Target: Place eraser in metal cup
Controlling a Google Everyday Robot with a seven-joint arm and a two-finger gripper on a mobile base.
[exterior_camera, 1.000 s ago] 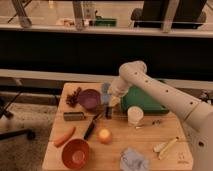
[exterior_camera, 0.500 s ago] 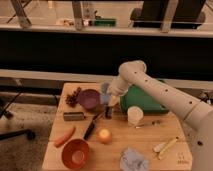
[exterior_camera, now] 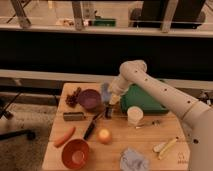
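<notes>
My gripper (exterior_camera: 109,101) hangs at the end of the white arm over the middle of the wooden table (exterior_camera: 115,145), just right of the purple bowl. It is shut on the eraser (exterior_camera: 105,91), a small blue-grey block that shows at its left side. Directly beneath the fingers stands a small dark grey cup, the metal cup (exterior_camera: 108,112), partly covered by the gripper. A wider white cup (exterior_camera: 134,115) stands to its right.
A purple bowl (exterior_camera: 89,98) and dark red grapes (exterior_camera: 73,97) sit at the back left. A green box (exterior_camera: 142,101) lies behind the white cup. Nearer are an orange fruit (exterior_camera: 104,135), red bowl (exterior_camera: 75,153), carrot (exterior_camera: 64,136), black-handled tool (exterior_camera: 91,127), grey-blue cloth (exterior_camera: 134,160) and banana (exterior_camera: 166,146).
</notes>
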